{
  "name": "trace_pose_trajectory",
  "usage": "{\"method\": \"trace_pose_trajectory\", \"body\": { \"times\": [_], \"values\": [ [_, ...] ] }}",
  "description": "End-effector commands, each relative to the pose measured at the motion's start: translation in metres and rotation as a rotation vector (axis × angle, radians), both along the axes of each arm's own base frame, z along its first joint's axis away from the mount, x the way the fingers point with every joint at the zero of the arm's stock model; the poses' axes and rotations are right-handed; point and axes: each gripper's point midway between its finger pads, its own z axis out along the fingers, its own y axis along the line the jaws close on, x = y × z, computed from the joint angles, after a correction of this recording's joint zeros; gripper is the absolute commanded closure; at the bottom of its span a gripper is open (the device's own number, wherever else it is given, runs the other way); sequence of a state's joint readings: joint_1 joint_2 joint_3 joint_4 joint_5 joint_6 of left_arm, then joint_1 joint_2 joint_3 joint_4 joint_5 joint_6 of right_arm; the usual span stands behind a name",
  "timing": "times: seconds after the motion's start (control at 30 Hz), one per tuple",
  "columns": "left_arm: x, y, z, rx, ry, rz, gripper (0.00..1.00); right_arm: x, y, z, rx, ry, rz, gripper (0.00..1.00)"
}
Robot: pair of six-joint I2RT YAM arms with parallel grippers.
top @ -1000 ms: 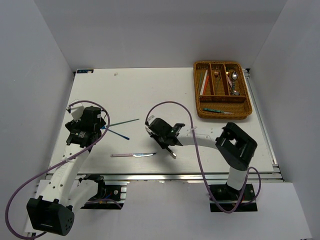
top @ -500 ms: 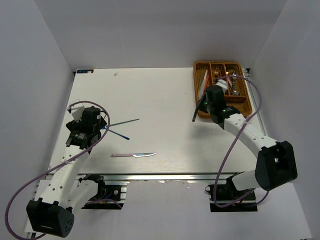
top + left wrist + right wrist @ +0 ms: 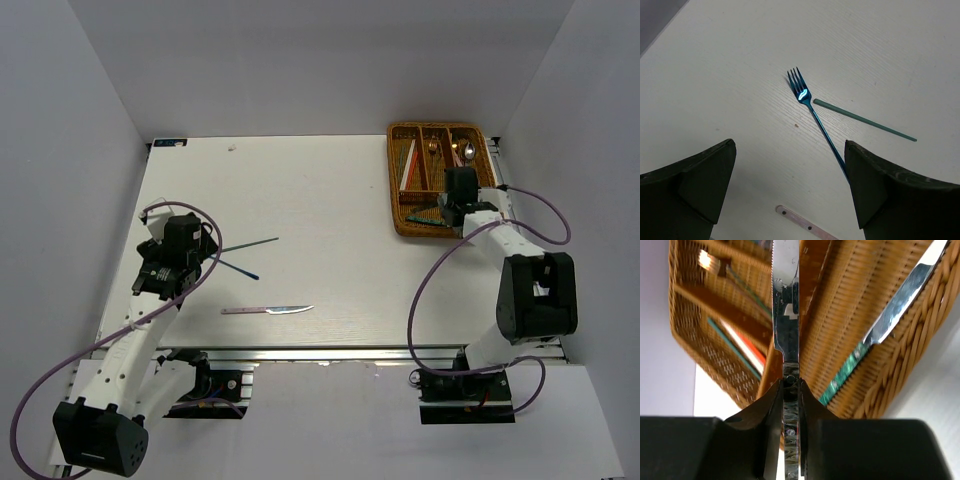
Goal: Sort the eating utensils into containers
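Note:
My right gripper [image 3: 791, 390] is shut on a silver knife [image 3: 786, 315] by its handle, blade pointing out over the brown wicker tray [image 3: 840, 305]. Below it, a green-handled knife [image 3: 890, 320] lies in the crosswise slot. From above, that gripper [image 3: 457, 200] hovers over the near end of the tray [image 3: 395, 200] and hides the held knife. My left gripper [image 3: 790, 190] stands open above the table, nothing between its fingers. Ahead of it lie a blue fork [image 3: 812, 112] and a teal chopstick [image 3: 865, 120]. A pink-handled knife [image 3: 268, 310] lies near the front edge.
One long slot holds red, white and teal chopsticks [image 3: 740, 347]; others hold a copper fork [image 3: 710, 260] and spoons [image 3: 466, 155]. White walls close in the table on three sides. The right arm's purple cable [image 3: 430, 270] loops over the table's right part.
The right arm has swung from the middle of the table to the tray, carrying the silver knife. The left arm has hardly moved and stays open.

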State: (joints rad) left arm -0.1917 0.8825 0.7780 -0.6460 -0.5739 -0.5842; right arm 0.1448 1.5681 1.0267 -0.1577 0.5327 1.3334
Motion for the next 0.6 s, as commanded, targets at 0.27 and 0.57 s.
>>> {"method": "trace_pose_trajectory", "body": {
  "times": [0.27, 0.57],
  "values": [
    [0.003, -0.004, 0.006, -0.019, -0.032, -0.032, 0.02, 0.024, -0.022, 0.002, 0.079, -0.051, -0.164, 0.75],
    [0.002, -0.002, 0.009, -0.014, -0.039, -0.020, 0.02, 0.038, 0.000, 0.068, 0.005, -0.180, 0.071, 0.11]
  ]
}}
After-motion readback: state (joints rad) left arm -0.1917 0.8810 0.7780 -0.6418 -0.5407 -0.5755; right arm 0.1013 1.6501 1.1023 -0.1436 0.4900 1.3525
